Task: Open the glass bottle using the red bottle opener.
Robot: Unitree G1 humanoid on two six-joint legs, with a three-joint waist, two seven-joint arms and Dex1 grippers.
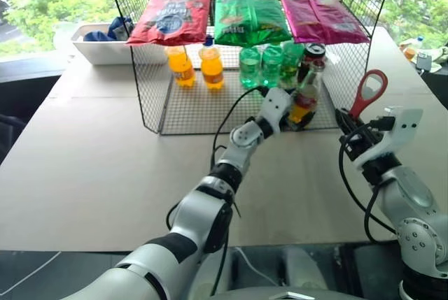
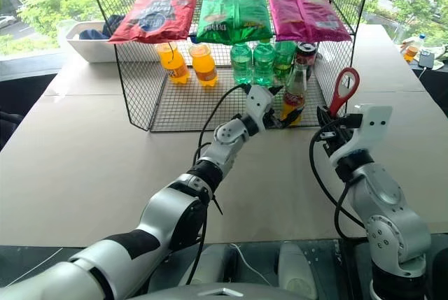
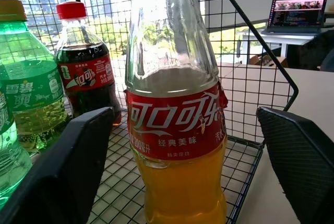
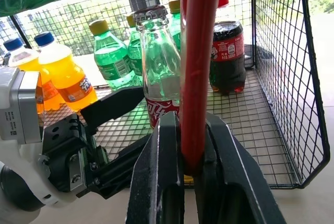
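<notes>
Glass bottle (image 1: 306,97): upright at the front right corner of the wire rack (image 1: 175,115), crown cap on, yellow-orange drink below the red label band.
Left claw (image 1: 294,119): fingers (image 3: 68,166) spread wide, one on each side of the bottle's lower body; gap visible on both sides, not clamped.
Red bottle opener (image 1: 369,92): held upright, loop head on top, handle pinched in the right claw (image 1: 348,127), which is clamped shut on it; just right of the rack, apart from the bottle.
Neighbours: dark cola bottle (image 3: 86,75) and green bottles (image 1: 260,66) directly behind; orange bottles (image 1: 196,64) further left.
Rack edges: front side open; mesh wall close on the bottle's right; snack bags (image 1: 252,15) on top.
Open room: bare tabletop (image 1: 91,167) in front of the rack.
</notes>
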